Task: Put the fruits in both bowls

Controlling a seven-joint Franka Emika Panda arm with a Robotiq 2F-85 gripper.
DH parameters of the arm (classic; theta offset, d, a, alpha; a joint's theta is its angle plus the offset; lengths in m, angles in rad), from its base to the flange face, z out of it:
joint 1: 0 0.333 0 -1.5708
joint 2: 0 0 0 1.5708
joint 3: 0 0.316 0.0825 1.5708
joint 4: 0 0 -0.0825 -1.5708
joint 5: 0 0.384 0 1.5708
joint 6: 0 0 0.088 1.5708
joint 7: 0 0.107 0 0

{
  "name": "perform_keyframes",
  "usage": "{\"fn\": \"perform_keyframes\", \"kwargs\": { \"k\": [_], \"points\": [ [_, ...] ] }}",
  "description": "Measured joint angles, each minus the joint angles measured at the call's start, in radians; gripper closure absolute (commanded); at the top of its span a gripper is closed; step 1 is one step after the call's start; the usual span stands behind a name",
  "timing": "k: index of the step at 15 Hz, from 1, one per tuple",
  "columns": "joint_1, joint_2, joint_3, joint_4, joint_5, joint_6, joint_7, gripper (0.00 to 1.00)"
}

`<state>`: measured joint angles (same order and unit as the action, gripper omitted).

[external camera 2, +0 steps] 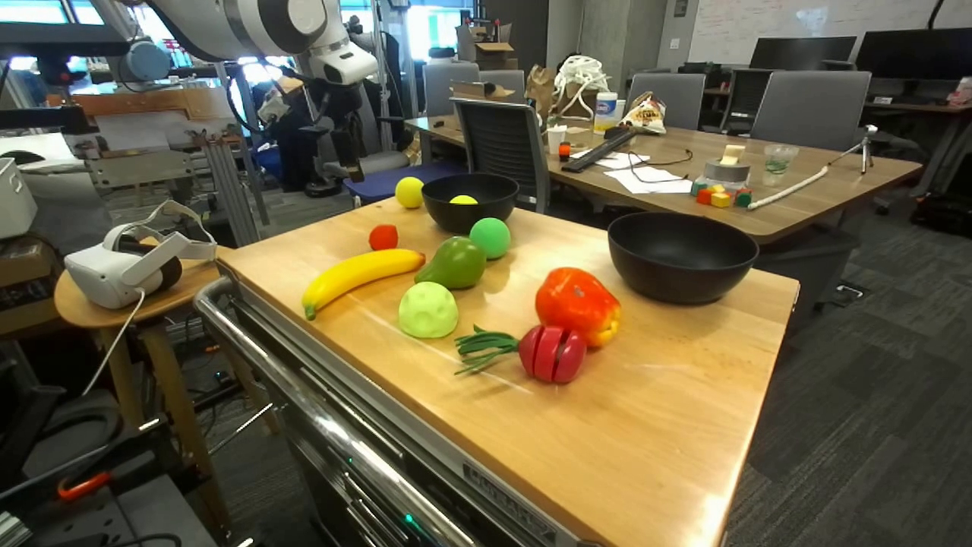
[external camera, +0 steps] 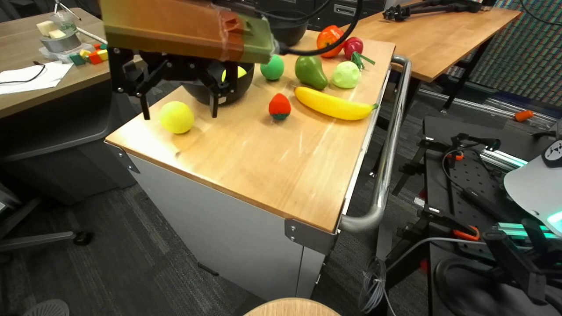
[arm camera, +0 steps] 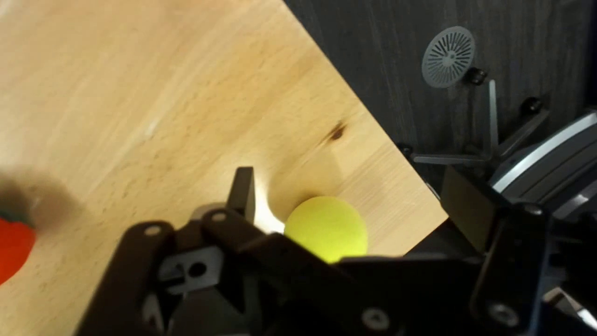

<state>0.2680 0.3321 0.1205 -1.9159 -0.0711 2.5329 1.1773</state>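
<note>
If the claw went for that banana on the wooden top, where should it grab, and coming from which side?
Probably the middle of the banana, from above. It lies flat on the wooden top, long and gently curved, so the open claw could close across its narrow width. The ends taper, so a grip there may let it swing.

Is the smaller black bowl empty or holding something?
Not empty: part of a yellow ball shows inside the smaller black bowl in both exterior views.
</note>
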Motion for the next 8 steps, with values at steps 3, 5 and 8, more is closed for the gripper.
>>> {"fn": "perform_keyframes", "kwargs": {
  "k": [3, 5, 8],
  "points": [
    [0.011, 0.09, -0.016, 0.046, 0.023, 0.167, 0.057, 0.0],
    [0.041, 0.152, -0.053, 0.083, 0.016, 0.27, 0.078, 0.0],
    [0.106, 0.235, -0.12, 0.157, -0.008, 0.293, 0.078, 0.0]
  ]
}}
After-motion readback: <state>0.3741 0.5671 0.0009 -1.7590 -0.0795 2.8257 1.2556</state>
